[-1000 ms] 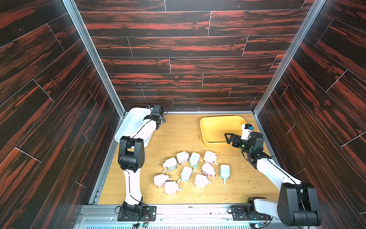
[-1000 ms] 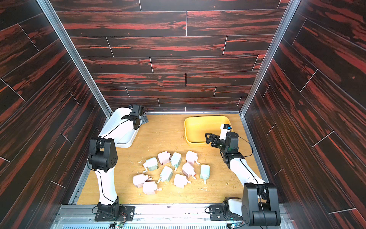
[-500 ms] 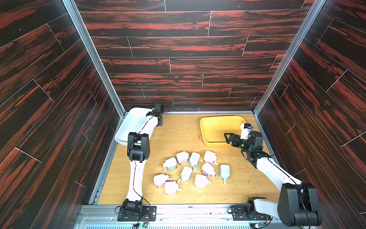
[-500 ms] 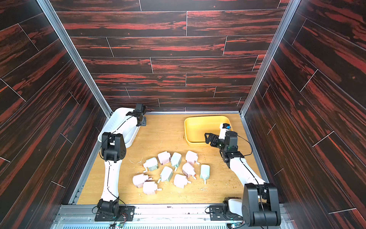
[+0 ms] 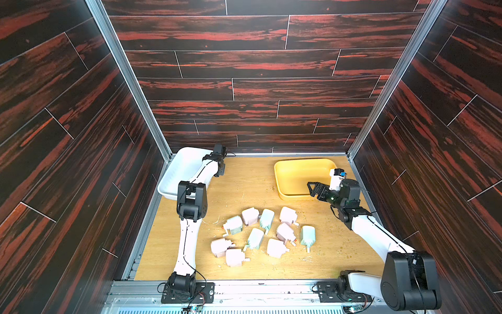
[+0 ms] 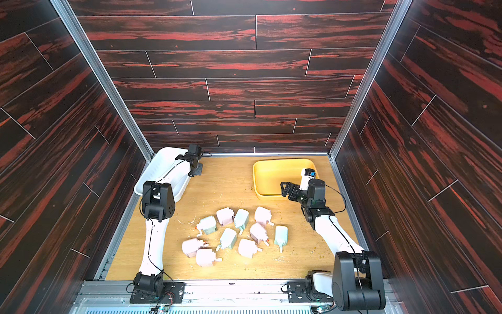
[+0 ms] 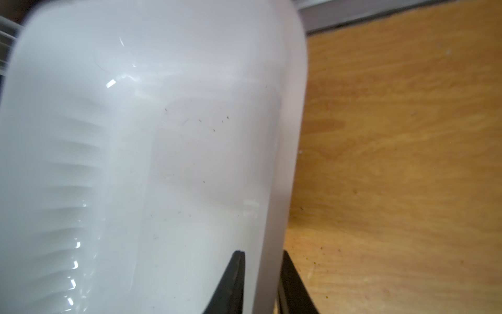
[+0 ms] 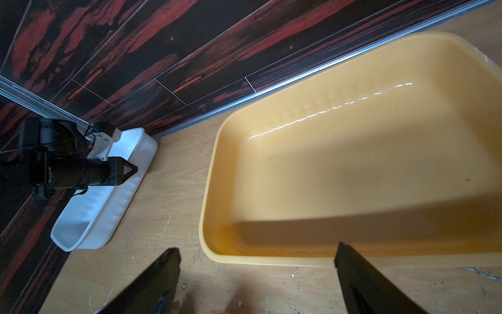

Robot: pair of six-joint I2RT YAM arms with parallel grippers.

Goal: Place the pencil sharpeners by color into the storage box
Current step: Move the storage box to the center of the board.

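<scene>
Sharpeners (image 5: 258, 231): lying unsorted mid-worktop.
Left hand (image 7: 262, 282): clamping the white box (image 5: 184, 168) rim at 3 o'clock, likely repositioning.
Right hand (image 8: 256, 274): hovering released by the yellow box (image 5: 301, 174).

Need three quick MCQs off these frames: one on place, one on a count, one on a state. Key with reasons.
1. Where are the sharpeners?
A. in a bin
B. loose on the table
C. in a gripper

2. How many are green?
A. two
B. four
C. six

3. The left gripper is:
A. open over the table
B. shut on a sharpener
C. shut on the white bin wall

Key:
1 B: both top views show all ten lying on the wood between the arms.
2 B: four are green and six are pink.
3 C: the left wrist view shows a finger on either side of the wall.
</scene>
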